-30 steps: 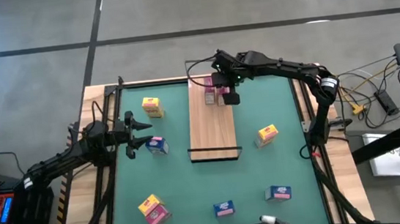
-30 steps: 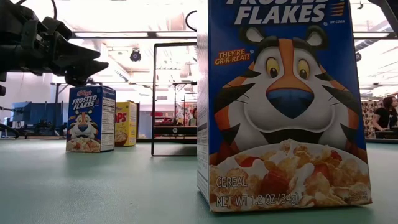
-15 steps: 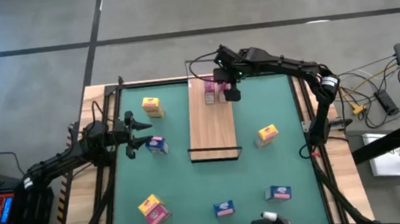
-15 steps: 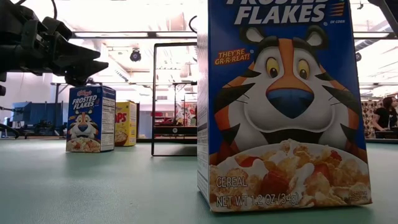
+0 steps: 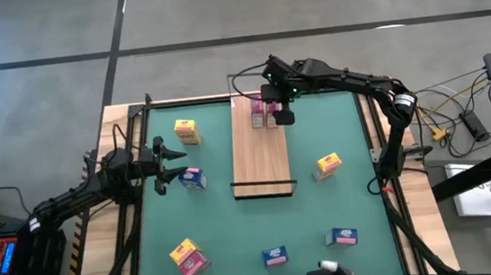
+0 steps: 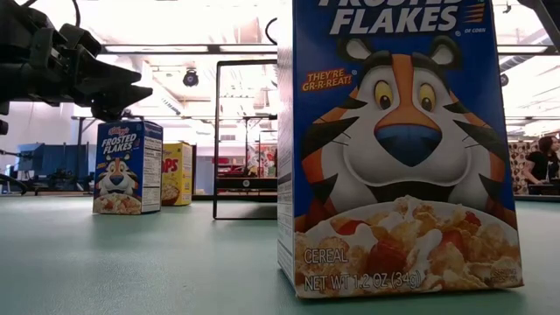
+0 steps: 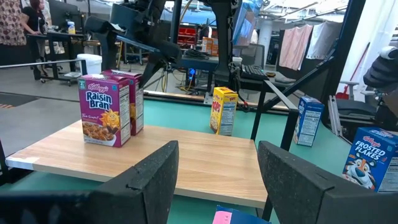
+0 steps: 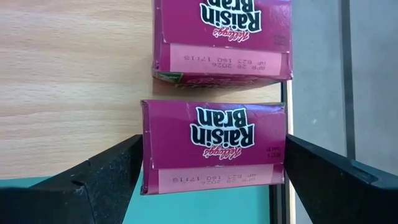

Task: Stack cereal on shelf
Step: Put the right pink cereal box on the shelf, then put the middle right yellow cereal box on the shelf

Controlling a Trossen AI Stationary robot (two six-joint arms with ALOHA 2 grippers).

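Fingers of the right gripper [image 8: 211, 177] are bracketing, possibly grasping, a light, crushable Raisin Bran box [image 8: 213, 148] at its narrow sides, upper centre; left gripper [image 5: 176, 162] is idling part-open.

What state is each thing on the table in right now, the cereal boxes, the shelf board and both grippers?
Two Raisin Bran boxes: upright, side by side at the shelf's far end.
Shelf: raised above the table, otherwise bare.
Right gripper: open, fingers either side of one Raisin Bran box.
Left gripper: empty, by a blue box.
Seven other boxes: scattered on the table, off the shelf.
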